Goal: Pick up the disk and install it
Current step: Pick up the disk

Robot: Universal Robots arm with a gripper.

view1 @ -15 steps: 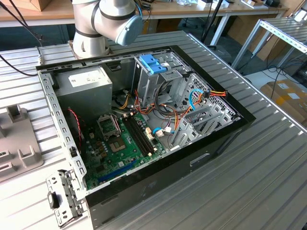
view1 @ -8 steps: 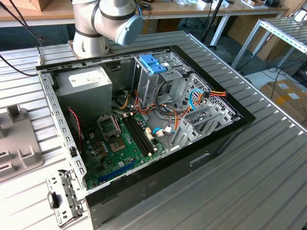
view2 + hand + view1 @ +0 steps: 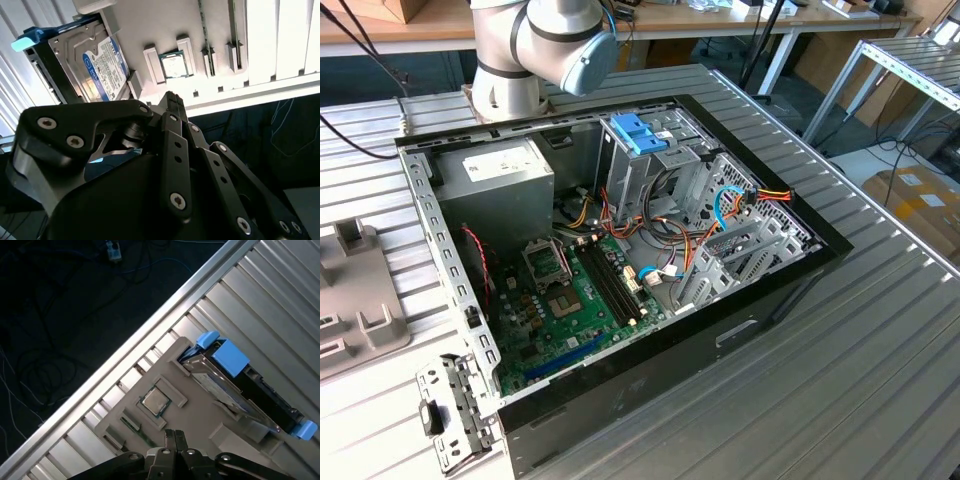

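Note:
The disk [image 3: 100, 65] is a grey metal drive with a white-and-blue label and bright blue side rails. It stands on edge in a slot of a grey holder block [image 3: 200, 415] on the ribbed metal table. The disk [image 3: 240, 382] appears in both wrist views. My gripper [image 3: 171, 98] hangs over the holder, beside the disk and apart from it. In both wrist views its fingertips [image 3: 168, 436] are pressed together with nothing between them; the gripper [image 3: 173, 434] is shut.
A small square chip [image 3: 155, 402] lies in a recess of the same holder. In the exterior view an open computer case [image 3: 800, 215] lies on the table, with a blue bracket [image 3: 638, 133] atop its drive cage, a grey power supply [image 3: 505, 175] and a motherboard [image 3: 570, 310]. The table edge [image 3: 150, 335] runs close to the holder.

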